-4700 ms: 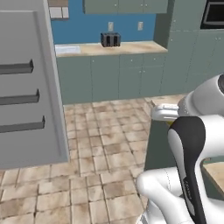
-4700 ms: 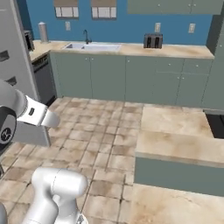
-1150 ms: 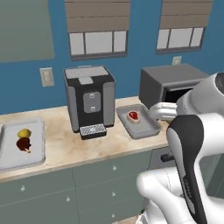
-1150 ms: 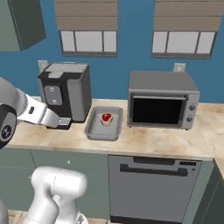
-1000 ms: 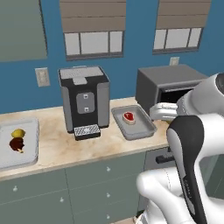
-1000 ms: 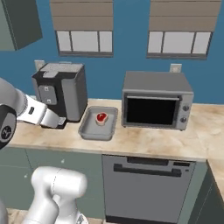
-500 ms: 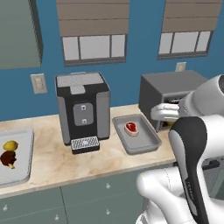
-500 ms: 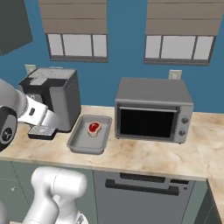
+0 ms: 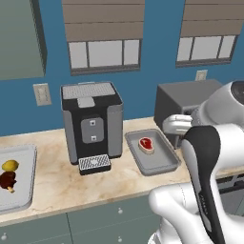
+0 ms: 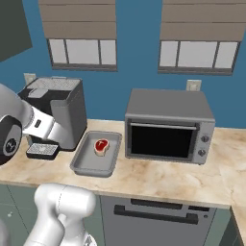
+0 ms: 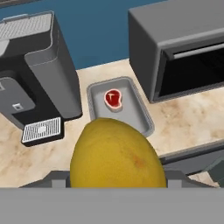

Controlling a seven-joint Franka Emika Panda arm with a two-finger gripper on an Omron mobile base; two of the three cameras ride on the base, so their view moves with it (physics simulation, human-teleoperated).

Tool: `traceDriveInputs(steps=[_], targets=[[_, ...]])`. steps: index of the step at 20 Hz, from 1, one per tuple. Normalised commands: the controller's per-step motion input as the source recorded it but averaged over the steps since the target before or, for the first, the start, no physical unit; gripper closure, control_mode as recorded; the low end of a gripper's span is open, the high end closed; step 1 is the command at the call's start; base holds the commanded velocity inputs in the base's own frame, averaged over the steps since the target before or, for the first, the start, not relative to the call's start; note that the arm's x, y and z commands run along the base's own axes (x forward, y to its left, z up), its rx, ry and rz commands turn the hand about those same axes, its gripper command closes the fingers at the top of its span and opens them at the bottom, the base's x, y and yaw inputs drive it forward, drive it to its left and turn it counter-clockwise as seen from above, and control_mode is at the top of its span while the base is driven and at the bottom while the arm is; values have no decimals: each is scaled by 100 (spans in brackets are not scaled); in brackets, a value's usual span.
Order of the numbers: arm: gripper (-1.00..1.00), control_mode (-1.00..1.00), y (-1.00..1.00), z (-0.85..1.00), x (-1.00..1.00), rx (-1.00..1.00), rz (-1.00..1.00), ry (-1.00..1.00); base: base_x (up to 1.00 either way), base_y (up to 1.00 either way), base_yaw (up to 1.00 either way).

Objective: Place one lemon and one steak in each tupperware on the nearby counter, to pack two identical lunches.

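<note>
A large yellow lemon (image 11: 117,153) sits right in front of the hand camera, with my gripper (image 11: 118,180) shut on it; the lemon hides the fingertips. Beyond it a grey tupperware (image 11: 138,114) lies on the beige counter (image 11: 183,111) with one steak (image 11: 113,98) inside. The same tupperware (image 9: 159,162) and steak (image 9: 146,144) lie just left of my hand in the left base view. A second tupperware (image 9: 21,190) at the far left holds a lemon (image 9: 10,165) and a steak (image 9: 6,180). In the right base view the steak (image 10: 101,145) rests in its tupperware (image 10: 91,163).
A dark coffee machine (image 9: 90,121) stands between the two tupperwares. A grey toaster oven (image 10: 168,126) stands right of the nearer tupperware. Bare counter (image 10: 168,178) lies in front of the oven. Grey-green cabinet fronts (image 9: 95,224) run below the counter's edge.
The whole picture has shifted: the base has swung from the kitchen floor to this counter and edged closer over the last second. The lemon stays in the gripper.
</note>
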Motion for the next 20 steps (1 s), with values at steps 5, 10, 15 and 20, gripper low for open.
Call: traceDriveInputs(steps=[5, 10, 15, 20], targets=[[100, -100, -20, -67, 33, 0, 0, 21, 0, 0, 0], [100, -100, -6, -69, 49, 0, 0, 22, 0, 0, 0], [100, -100, 0, -67, 61, 0, 0, 12, 0, 0, 0], [100, -100, 0, -41, 46, 0, 0, 0, 0, 0, 0]])
